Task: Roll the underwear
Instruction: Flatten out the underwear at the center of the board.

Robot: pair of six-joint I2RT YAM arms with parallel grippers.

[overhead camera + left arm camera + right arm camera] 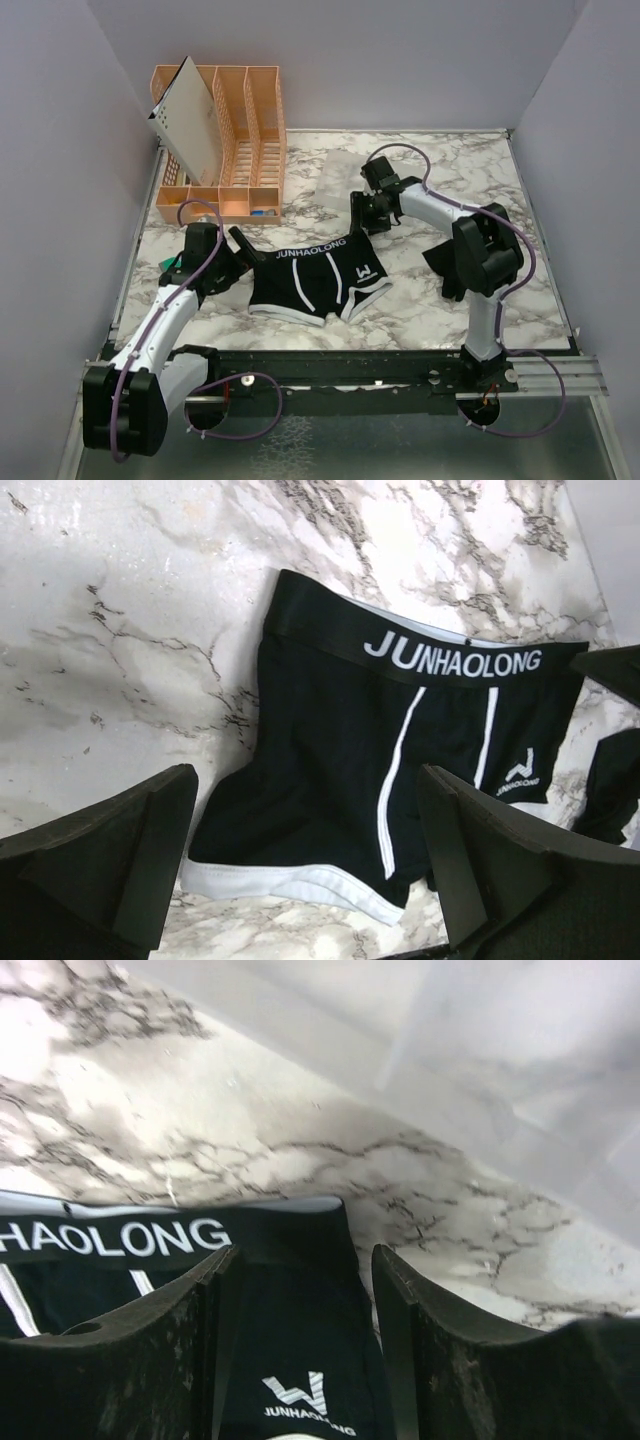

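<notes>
Since the underwear (318, 280) lies flat on the bench (430, 305), waistband on its far side, no rolling is done yet. The left pincer (305, 775) is wide and empty by its left leg. The right pincer (303, 1255) is half open and empty over its right waistband corner. I think a good roll needs both to pinch one edge evenly and turn it tight and straight.

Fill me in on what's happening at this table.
Two robot arms are set to roll a pair of black fabric boxer briefs with white trim, which lies flat and unrolled on the marble-patterned table. The left gripper sits wide open at the garment's left edge. The right gripper hangs over the right end of the waistband, jaws apart, apparently gripping nothing. No rolling has begun.
</notes>
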